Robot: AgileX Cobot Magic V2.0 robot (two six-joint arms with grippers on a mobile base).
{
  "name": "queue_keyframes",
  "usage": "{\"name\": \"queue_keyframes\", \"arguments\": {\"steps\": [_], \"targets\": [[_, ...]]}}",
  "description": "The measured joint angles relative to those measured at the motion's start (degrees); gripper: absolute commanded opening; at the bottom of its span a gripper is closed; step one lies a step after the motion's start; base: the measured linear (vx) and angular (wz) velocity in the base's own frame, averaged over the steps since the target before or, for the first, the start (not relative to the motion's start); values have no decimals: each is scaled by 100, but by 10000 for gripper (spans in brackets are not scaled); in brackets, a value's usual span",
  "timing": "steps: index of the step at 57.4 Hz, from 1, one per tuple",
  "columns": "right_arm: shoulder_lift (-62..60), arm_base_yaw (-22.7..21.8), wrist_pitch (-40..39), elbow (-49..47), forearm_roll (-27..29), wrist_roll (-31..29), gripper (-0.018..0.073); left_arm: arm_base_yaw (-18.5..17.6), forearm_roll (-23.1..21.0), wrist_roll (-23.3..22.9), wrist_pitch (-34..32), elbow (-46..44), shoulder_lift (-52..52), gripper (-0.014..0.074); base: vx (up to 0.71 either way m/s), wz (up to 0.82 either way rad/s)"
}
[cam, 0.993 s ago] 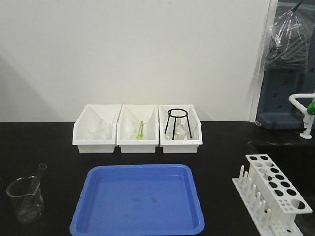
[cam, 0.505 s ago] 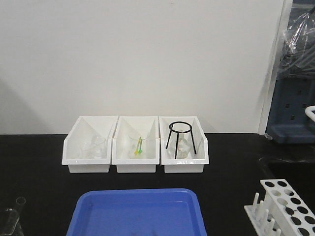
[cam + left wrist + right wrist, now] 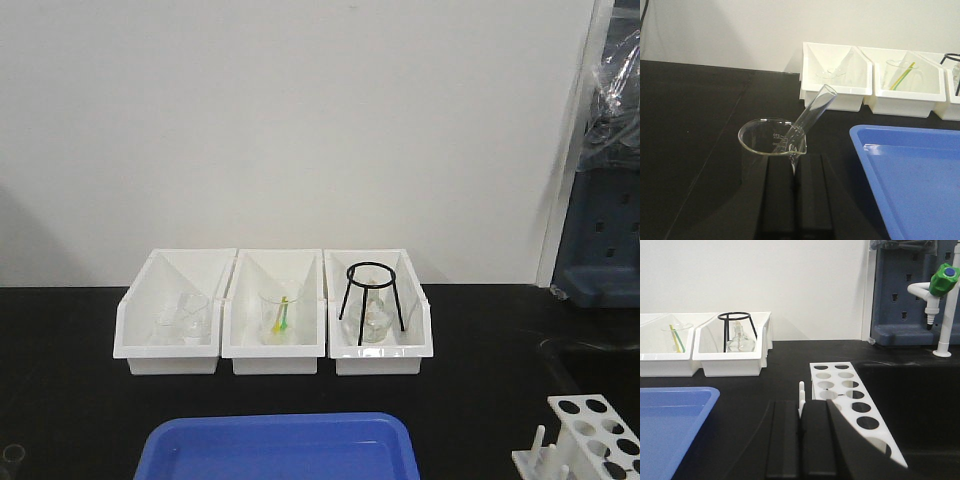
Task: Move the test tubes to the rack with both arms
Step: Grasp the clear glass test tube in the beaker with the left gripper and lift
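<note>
Sinking lower than before, the rack is cropped; test tube leans in beaker just beyond narrow left gripper; right gripper narrow too, beside rack.

Black tabletop; three plain white rectangular plastic bins; plain blue plastic tray; white plastic test-tube rack, top plate patterned with rows of round holes; clear glass test tube; clear glass beaker, white printed scale; black wire tripod stand; yellow-and-green stick.
</note>
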Motion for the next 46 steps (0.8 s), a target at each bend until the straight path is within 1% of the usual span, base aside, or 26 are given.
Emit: {"name": "queue_keyframes", "arguments": {"steps": [28,37,46], "targets": [[0,0,-13,0,0,0,-8,0,0,0,0,0,0,-4,2,0],[0,0,-159,0,0,0,-8,0,0,0,-44,0,0,-4,0,0],[0,0,-554,0,0,0,-8,0,0,0,-333,0,0,-4,0,0]]}}
